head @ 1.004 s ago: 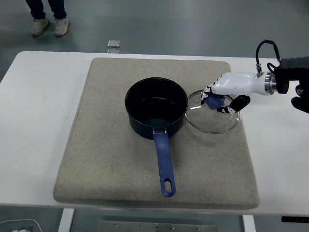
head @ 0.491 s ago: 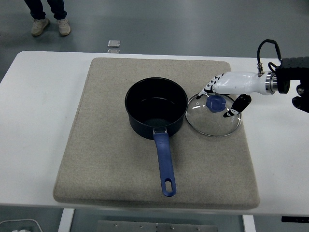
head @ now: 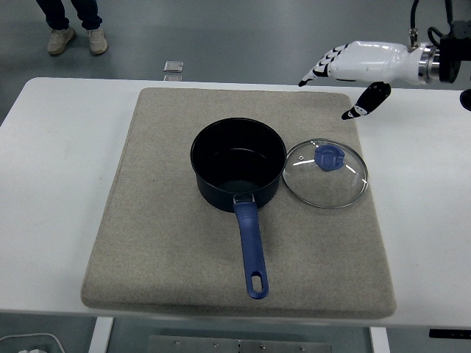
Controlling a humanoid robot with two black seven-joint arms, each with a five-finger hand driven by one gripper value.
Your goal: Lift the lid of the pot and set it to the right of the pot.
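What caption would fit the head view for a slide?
Lid flat on the mat, right of the open pot; right hand open, raised above the table.

One dark blue round metal pot with a long blue handle [head: 238, 163], one round glass lid with a blue knob [head: 325, 173] and one beige square fabric mat [head: 162, 243] sit on one white desk [head: 51, 191]. One white robot hand [head: 353, 70] shows, and one person's pair of shoes [head: 72, 40] stands on the floor.
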